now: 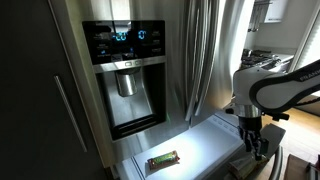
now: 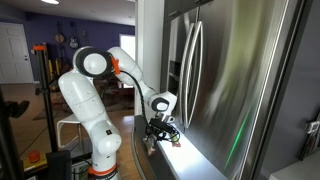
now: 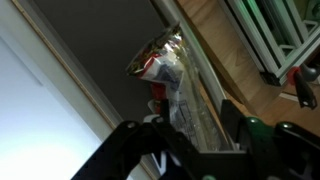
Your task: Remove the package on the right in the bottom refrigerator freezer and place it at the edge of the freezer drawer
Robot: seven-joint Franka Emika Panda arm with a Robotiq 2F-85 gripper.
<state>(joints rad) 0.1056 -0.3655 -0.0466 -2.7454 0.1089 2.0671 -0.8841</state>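
Observation:
In the wrist view the package (image 3: 168, 75), a flat tan-grey packet with pale and red markings, runs up from between my gripper's (image 3: 196, 132) two dark fingers, which are opening around its lower end. Its crumpled far end hangs over the freezer drawer's dark grey rim (image 3: 120, 70), with the white lit interior (image 3: 40, 110) to the left. In both exterior views my gripper (image 1: 256, 142) (image 2: 160, 130) is at the side edge of the open freezer drawer (image 1: 205, 140), below the refrigerator doors (image 1: 125, 50). The package itself is partly visible in the exterior views.
A green packet with red-brown edges (image 1: 163, 159) lies in the lit drawer, well away from my gripper. The steel fridge doors (image 2: 220, 80) rise right beside the arm. Wooden floor (image 3: 240, 40) lies beyond the drawer's rim.

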